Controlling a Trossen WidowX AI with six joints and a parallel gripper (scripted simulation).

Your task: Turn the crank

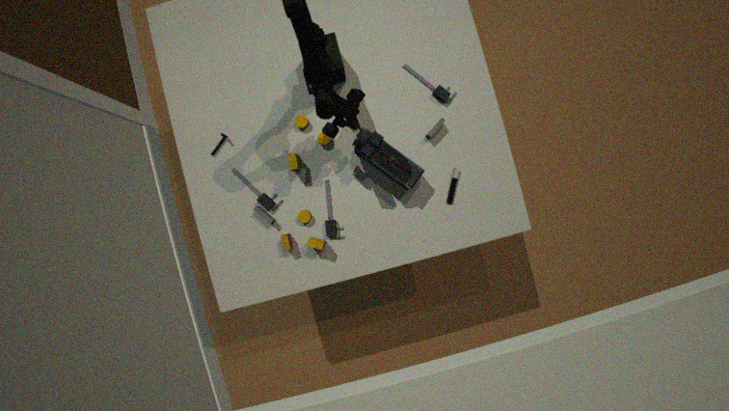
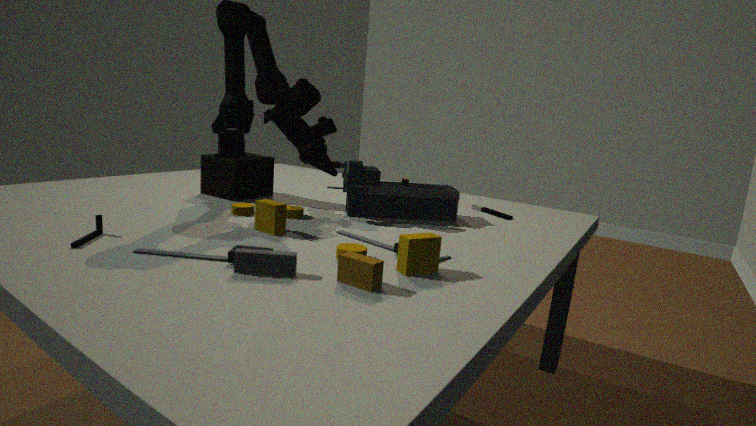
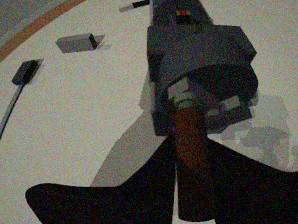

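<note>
The machine is a long dark grey block lying on the white table. A small red pointer sits on top of its slide, about midway along the block; any brass marks beside it are too small to tell. At the end of the machine nearest the arm is the round crank with a brown handle. My gripper is shut on the brown handle, its dark fingers on either side of it.
Several yellow blocks and discs lie left of the machine. Dark tools with long shafts, a small grey block, a black pen and an L-shaped key are scattered around.
</note>
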